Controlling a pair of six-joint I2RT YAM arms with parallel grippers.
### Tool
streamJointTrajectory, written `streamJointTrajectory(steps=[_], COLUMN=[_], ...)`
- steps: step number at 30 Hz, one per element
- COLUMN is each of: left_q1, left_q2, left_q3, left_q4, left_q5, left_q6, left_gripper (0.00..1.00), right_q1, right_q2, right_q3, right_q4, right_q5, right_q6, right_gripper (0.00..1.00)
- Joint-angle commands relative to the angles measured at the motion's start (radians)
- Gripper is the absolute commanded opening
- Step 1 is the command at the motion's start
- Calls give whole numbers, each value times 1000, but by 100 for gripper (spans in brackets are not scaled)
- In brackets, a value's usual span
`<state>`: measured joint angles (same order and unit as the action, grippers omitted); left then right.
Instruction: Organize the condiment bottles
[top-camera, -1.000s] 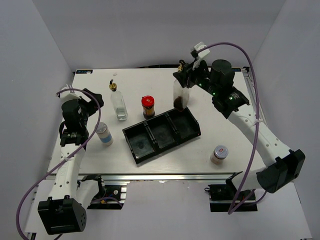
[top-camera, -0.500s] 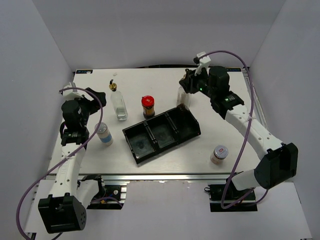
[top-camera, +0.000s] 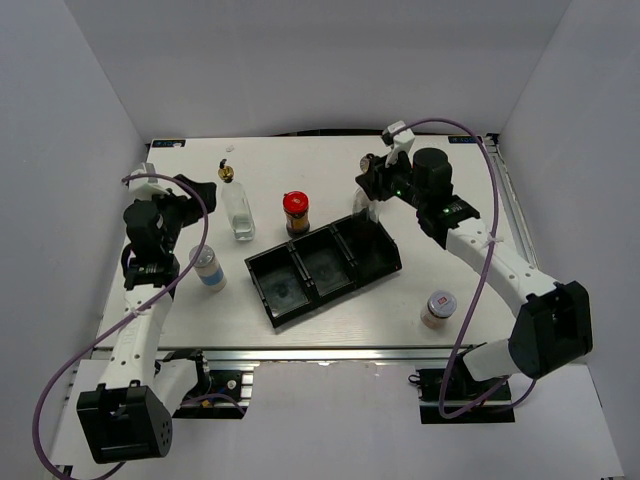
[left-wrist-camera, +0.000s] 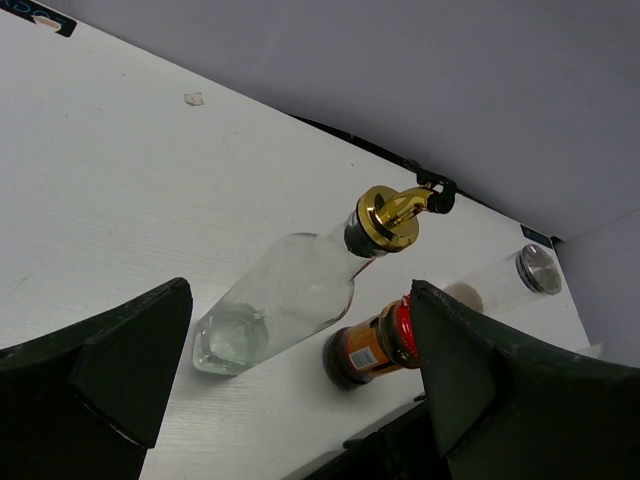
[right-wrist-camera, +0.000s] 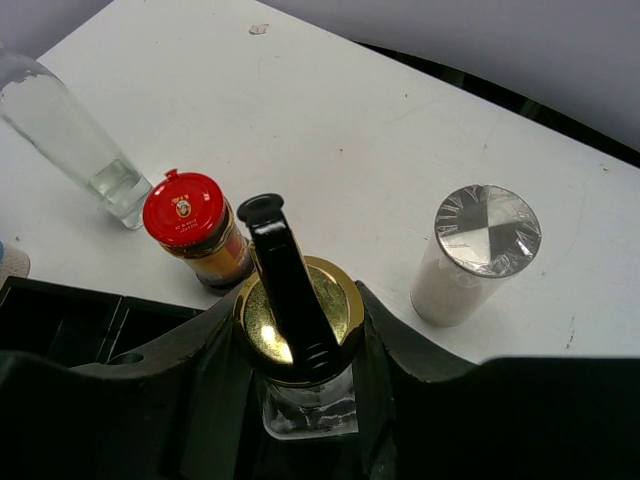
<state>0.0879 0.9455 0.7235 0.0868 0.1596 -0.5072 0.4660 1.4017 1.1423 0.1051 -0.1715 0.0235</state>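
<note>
Clamping a gold-capped square glass bottle (right-wrist-camera: 312, 412) is the right tool (right-wrist-camera: 298, 335); left tool (left-wrist-camera: 300, 362) hangs released.

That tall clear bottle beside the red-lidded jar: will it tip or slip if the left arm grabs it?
The bottle is tall on a narrow base, so a high push would probably tip it. Smooth glass: likely slippery and breakable. It looks nearly empty, so probably light.
</note>
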Motion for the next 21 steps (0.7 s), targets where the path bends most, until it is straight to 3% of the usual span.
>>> streamJointTrajectory(steps=[1,11,15,17,21], left_q1=[4,-23,-69,-125,-198], left_q2=[-5,64,113,130,153], left_q3=[-27,-4,37,59,96], left_q4=[66,125,93,64,13], left_q5=[58,170,164,134,-18], left_q6=[-13,57,137,193,251], left_gripper=[98,98,98,98,98], right_q1=[0,0,0,0,0], right_q2=[-7,-3,-3,-9,-27], right_q3=[-4,-93,-105,-107,-110], right_q4=[200,246,225,213,193], right_q5=[-14,-25,-49,-52,-52], right_q6=[10,59,67,66,76], right_gripper=[0,0,29,35,60])
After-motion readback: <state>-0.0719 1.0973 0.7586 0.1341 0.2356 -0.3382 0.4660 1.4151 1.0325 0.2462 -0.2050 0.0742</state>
